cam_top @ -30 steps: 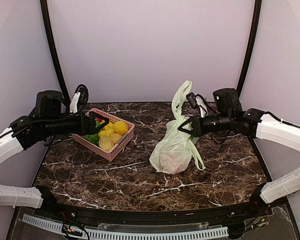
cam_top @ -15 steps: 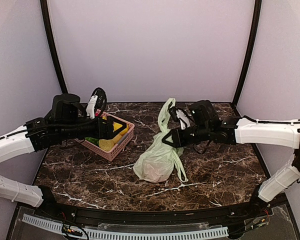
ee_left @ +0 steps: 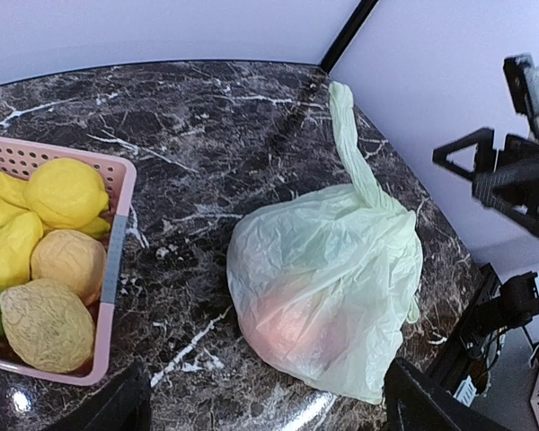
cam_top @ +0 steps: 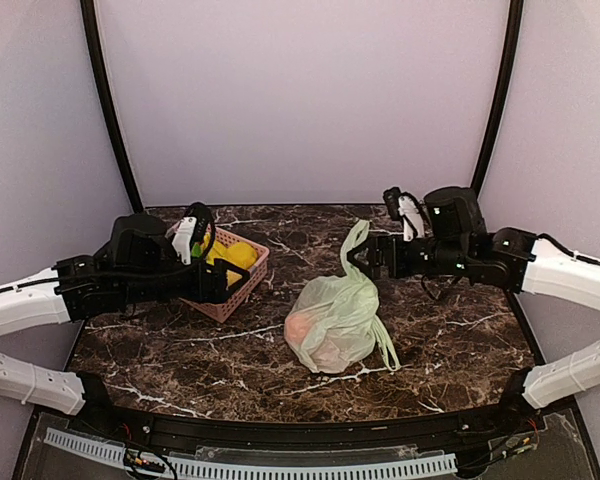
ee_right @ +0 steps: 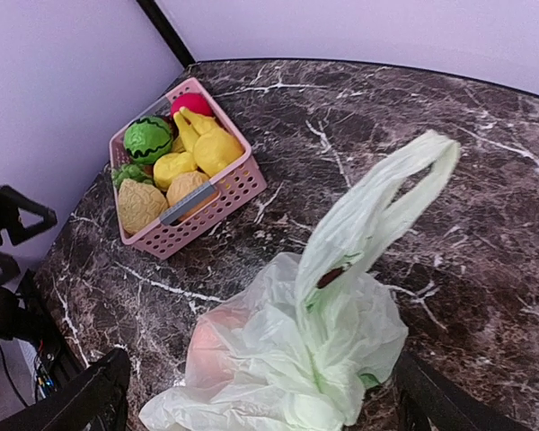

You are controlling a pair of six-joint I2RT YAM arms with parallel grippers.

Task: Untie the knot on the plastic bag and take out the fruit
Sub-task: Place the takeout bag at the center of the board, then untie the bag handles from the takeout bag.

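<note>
Both my hands are open and empty, left hand [cam_top: 235, 282] by the pink plastic basket [ee_right: 220, 211] and right hand [cam_top: 357, 262] beside the upright loop of the tied pale green plastic bag [cam_top: 340, 315], which sits mid-desk between them so both can reach the knot, with the round orange toy fruit [ee_left: 283, 328] inside.

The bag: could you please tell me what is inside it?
Through the thin film of the bag, one round orange fruit shows, low on the side toward the basket. Anything else inside is hidden by the crumpled plastic.
</note>
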